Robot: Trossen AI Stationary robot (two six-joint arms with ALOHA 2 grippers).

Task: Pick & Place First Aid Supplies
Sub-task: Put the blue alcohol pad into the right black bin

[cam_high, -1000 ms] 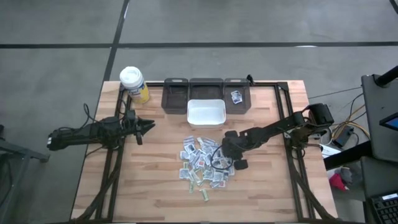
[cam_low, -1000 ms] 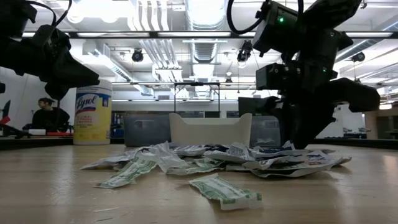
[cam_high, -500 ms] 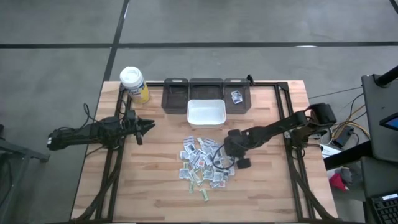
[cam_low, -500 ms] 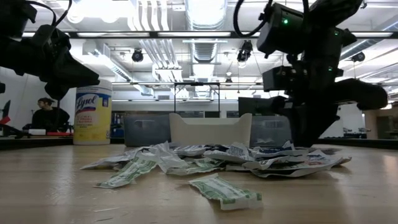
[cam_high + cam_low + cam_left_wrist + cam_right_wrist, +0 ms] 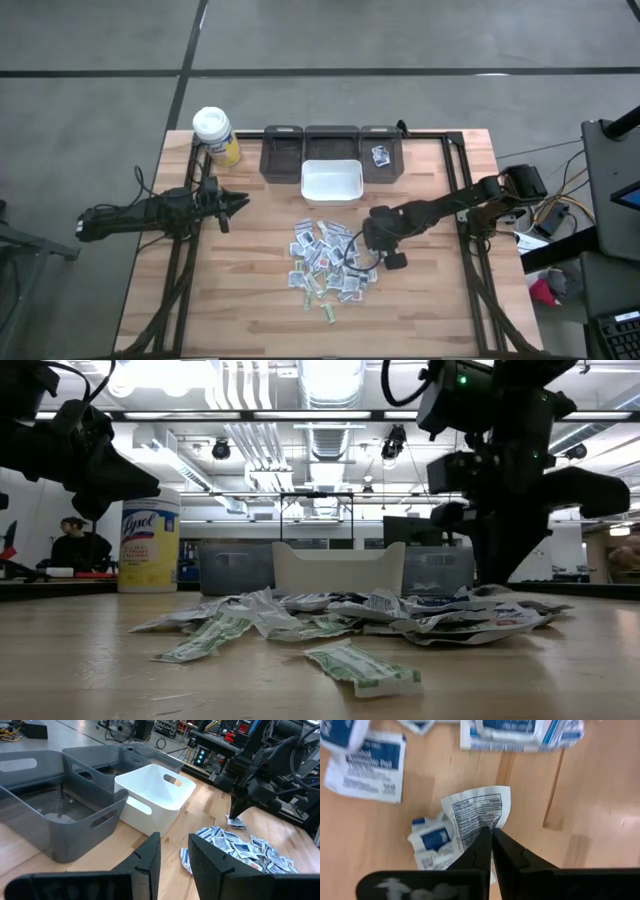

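Note:
The first aid supplies lie in a loose heap of small white printed packets at the table's middle, also seen in the low view. My right gripper stands at the heap's right edge, pointing steeply down, shut on one white packet with black print. This packet also shows under its fingertips in the left wrist view. My left gripper waits at the table's left, level and open, holding nothing. My right gripper pinches the packet's printed edge between its two fingertips, coming from above and pointing steeply down. The crumpled packet hangs below the fingers, just above the wood; whether its lower end still touches the table, I cannot tell.
A white bin stands behind the heap, with three grey bins in a row at the far edge; the right one holds a packet. A white-capped yellow bottle stands at the far left corner.
My right gripper has risen a little at the heap's right edge, still pointing down, and the pinched packet has come up with it. The rest of the heap has stayed put.

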